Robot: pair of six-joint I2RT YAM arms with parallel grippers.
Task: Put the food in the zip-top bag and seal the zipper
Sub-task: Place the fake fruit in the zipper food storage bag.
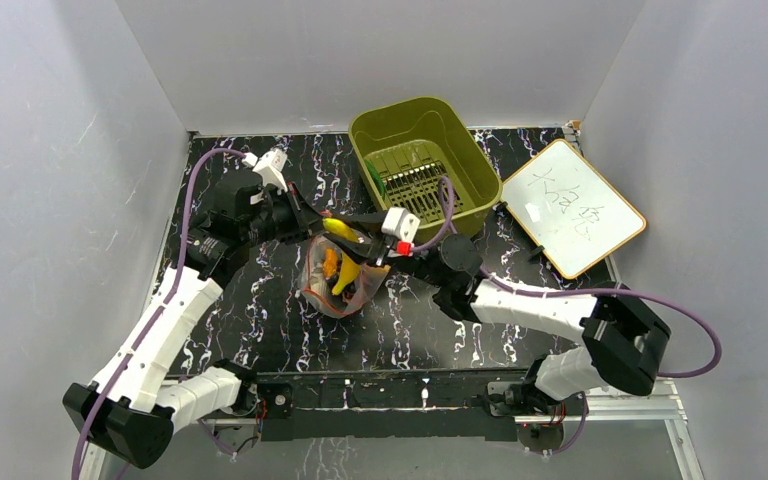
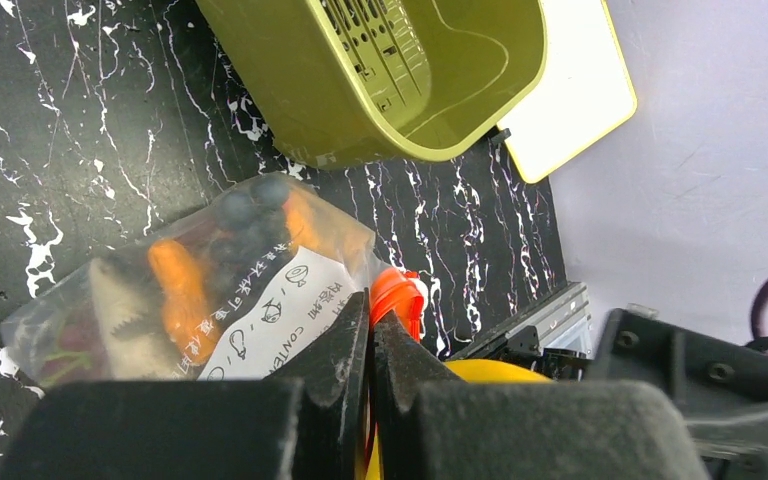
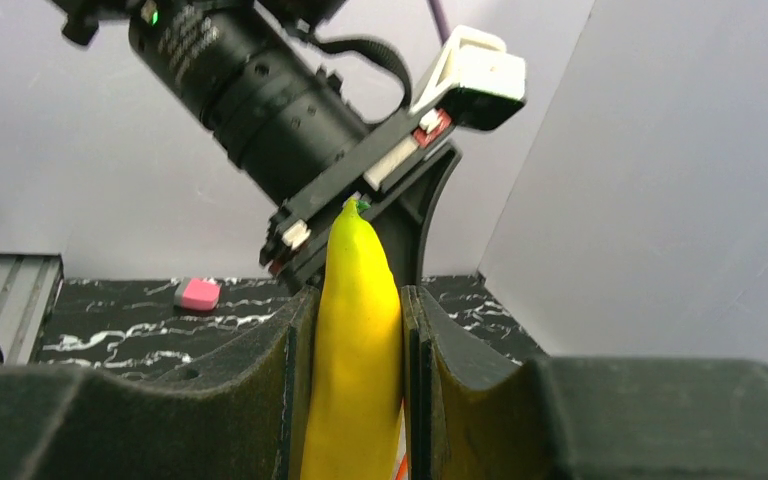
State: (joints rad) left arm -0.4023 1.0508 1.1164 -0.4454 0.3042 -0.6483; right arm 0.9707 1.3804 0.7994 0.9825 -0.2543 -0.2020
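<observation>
Calls for steadying the zip-top bag (image 2: 110, 300) by its zipper (image 2: 400, 295), pinched in the closed left gripper (image 2: 370, 305), and lowering the banana (image 3: 355, 250), clamped in the right gripper (image 3: 357, 295), into the mouth beside the left fingers (image 2: 345, 350).

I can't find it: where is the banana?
The banana is pinched in the right gripper, mid-table in the top view, over the mouth of the clear bag, just on the near side of the green basket.

The green basket (image 1: 430, 125) blocks passage just behind the bag (image 1: 332, 290); the tabletop (image 1: 280, 320) before it lies open.
</observation>
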